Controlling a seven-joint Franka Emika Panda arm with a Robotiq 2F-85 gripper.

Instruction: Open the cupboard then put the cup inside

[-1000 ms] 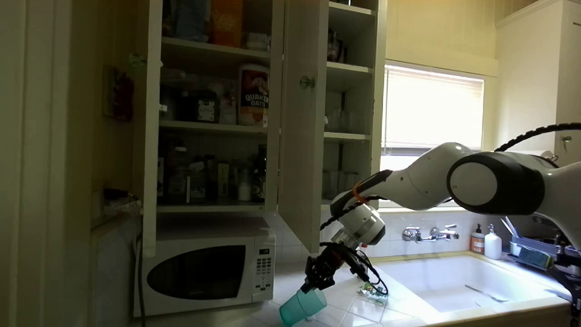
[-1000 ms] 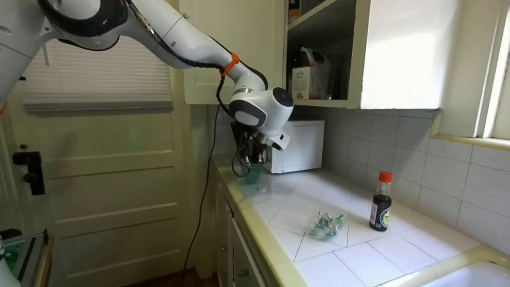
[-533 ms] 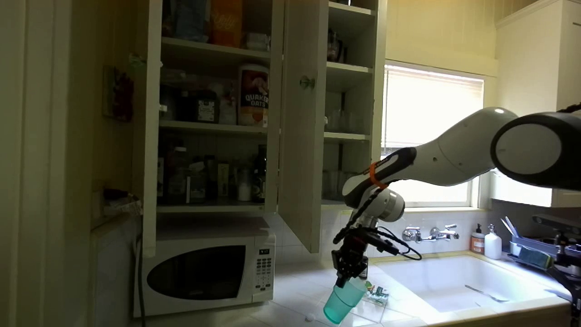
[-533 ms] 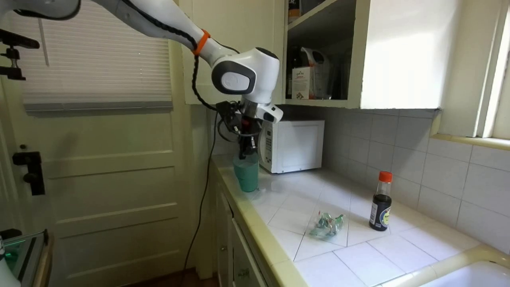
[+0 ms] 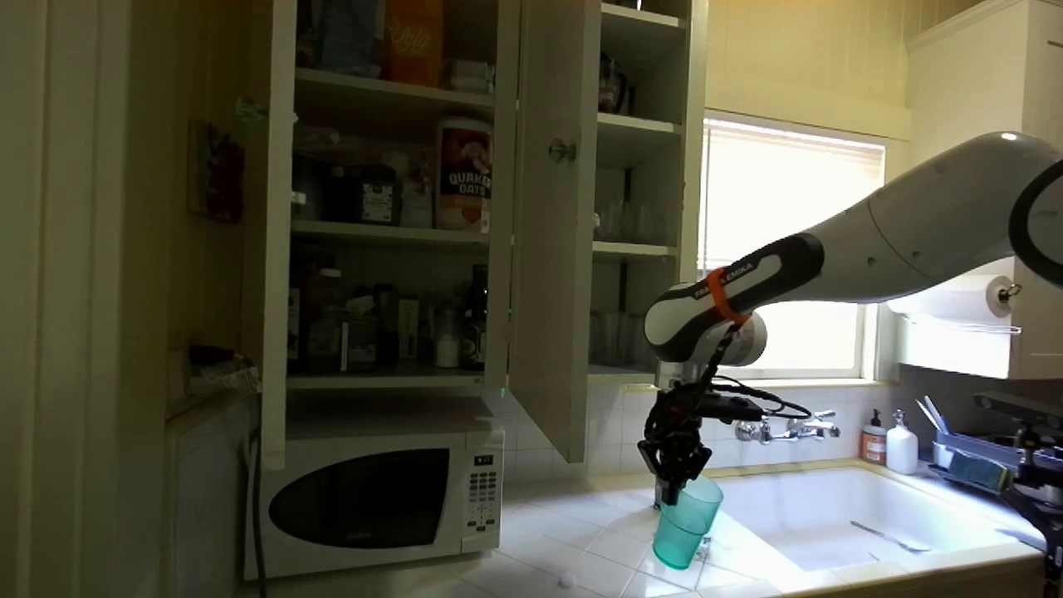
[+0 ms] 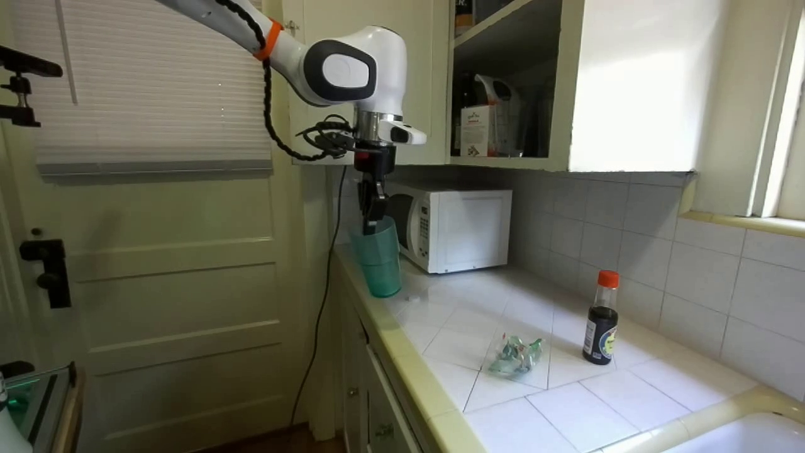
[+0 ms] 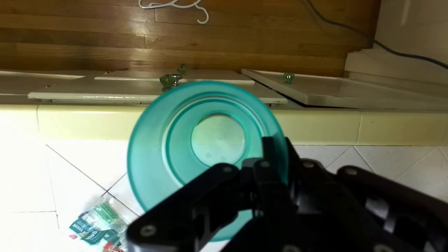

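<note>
The cup (image 5: 688, 531) is a translucent teal tumbler, tilted slightly, mouth up. It also shows in an exterior view (image 6: 380, 264) and in the wrist view (image 7: 154, 143). My gripper (image 5: 669, 496) is shut on the cup's rim, one finger inside and one outside, as the wrist view shows (image 7: 280, 154). The cup appears held above the counter near its front edge. The cupboard (image 5: 644, 141) has white shelves with a few glasses. Its flat cream door (image 5: 548, 274) stands open, swung outward. The gripper and cup are below the shelves, to the right of the door's bottom edge.
A white microwave (image 5: 378, 498) stands under the open, crowded compartment (image 5: 390, 228). A dark sauce bottle (image 6: 602, 327) and a green plastic packet (image 6: 516, 357) lie or stand on the tiled counter (image 6: 465, 314). The sink (image 5: 830, 515) is to the right.
The gripper and cup have moved right in one exterior view and slightly left in an exterior view showing the door blinds. The wrist has risen, and the cup has tipped closer to upright.
</note>
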